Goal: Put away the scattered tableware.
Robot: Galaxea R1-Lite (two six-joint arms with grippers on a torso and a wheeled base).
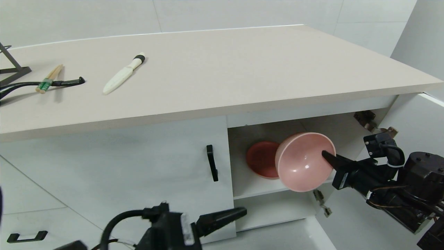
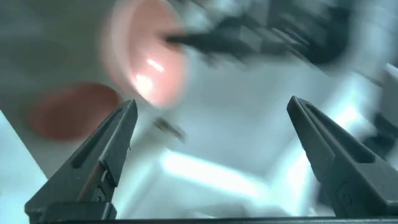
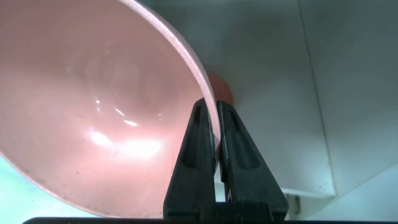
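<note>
A pink bowl (image 1: 302, 162) hangs tilted at the mouth of the open cabinet, its rim pinched by my right gripper (image 1: 327, 157), which is shut on it; the rim runs between the fingers (image 3: 199, 134) of that gripper (image 3: 214, 127). Behind the bowl (image 3: 93, 112), a darker red dish (image 1: 262, 158) lies on the cabinet shelf (image 1: 255, 185). My left gripper (image 2: 211, 112) is open and holds nothing, low in front of the cabinet (image 1: 239, 211), with the bowl (image 2: 149, 56) and red dish (image 2: 68, 112) blurred beyond it. On the counter lie a cream knife (image 1: 123, 74) and chopsticks (image 1: 48, 79).
The counter top (image 1: 242, 69) overhangs the cabinet. The left door with a black handle (image 1: 211, 163) is closed; the right door (image 1: 416, 121) stands swung open. A black cable (image 1: 66, 82) and a stand (image 1: 14, 67) sit at the counter's left. A drawer handle (image 1: 26, 236) shows low left.
</note>
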